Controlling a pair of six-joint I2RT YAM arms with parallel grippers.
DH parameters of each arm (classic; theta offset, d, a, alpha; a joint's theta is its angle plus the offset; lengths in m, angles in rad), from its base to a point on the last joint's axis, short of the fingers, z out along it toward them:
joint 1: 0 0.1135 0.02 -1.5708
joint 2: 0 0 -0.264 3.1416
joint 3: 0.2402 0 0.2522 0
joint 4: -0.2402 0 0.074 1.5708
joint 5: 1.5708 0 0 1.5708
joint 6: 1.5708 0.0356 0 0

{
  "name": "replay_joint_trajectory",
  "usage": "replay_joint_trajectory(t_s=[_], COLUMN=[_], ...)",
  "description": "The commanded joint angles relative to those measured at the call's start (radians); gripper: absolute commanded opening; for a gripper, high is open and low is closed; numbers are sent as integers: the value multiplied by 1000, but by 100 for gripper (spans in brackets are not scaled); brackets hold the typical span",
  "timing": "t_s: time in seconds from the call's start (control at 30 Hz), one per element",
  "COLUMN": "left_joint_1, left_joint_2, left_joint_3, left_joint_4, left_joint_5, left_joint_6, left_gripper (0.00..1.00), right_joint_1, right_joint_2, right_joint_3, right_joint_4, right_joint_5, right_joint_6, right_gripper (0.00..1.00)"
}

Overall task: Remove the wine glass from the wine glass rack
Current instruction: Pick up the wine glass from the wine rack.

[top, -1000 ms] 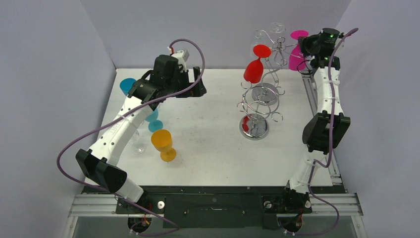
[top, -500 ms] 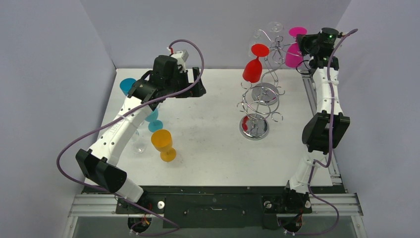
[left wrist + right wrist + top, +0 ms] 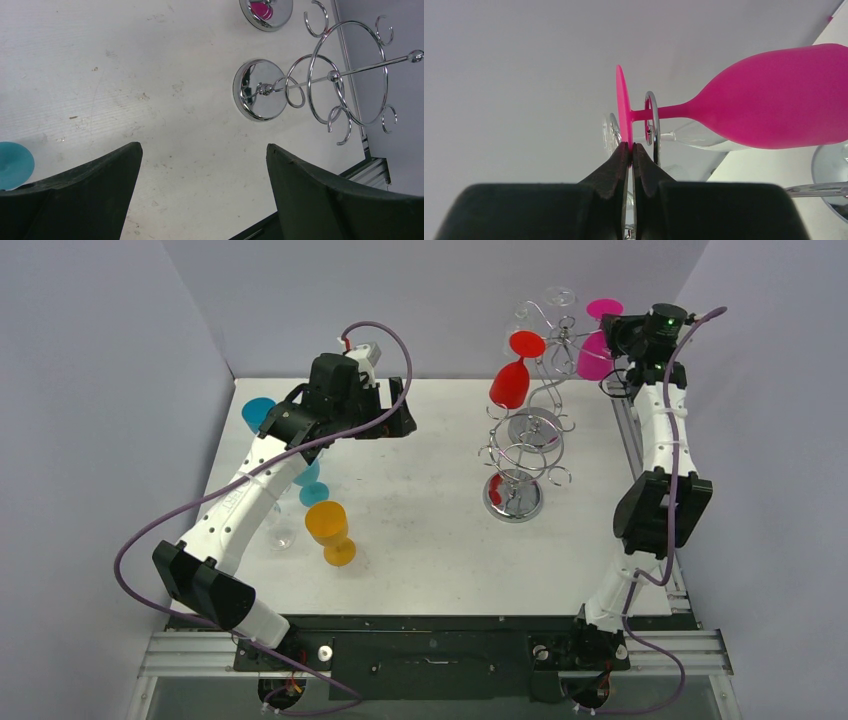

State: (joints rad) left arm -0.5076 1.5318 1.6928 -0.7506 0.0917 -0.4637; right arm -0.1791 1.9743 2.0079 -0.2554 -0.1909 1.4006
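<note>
Hanging on one rack point(image 3: 556, 332): one pink glass point(image 3: 594, 356), one red glass point(image 3: 509, 386).

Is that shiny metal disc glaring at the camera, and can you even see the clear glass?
Left wrist view: the rack's chrome base shows no harsh glare and just mirrors its surroundings. Right wrist view: the pink glass is sharp, but the clear glass behind it nearly vanishes against the grey background. Top view: even light, with faint shadows on the table.

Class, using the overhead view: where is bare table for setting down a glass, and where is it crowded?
Free: the table between the orange glass and the rack, and in front of the rack. Crowded: the left side, with teal glasses under the left arm.
</note>
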Motion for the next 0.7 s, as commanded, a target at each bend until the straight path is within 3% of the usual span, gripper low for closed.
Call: replay_joint_trajectory(t_s=[0.0, 0.67], left_joint_1=[6, 6], left_joint_2=[-38, -41], left_joint_3=[2, 7], left_joint_4=[55, 51], left_joint_5=[15, 12], left_joint_6=[-7, -7], left_gripper=[93, 93], right_joint_1=[2, -19], right_joint_2=[-73, -53], right_joint_3=[-35, -64], right_joint_4=[54, 218], right_joint_5=[-38, -121], right_joint_6=[10, 46], right_gripper=[0, 0])
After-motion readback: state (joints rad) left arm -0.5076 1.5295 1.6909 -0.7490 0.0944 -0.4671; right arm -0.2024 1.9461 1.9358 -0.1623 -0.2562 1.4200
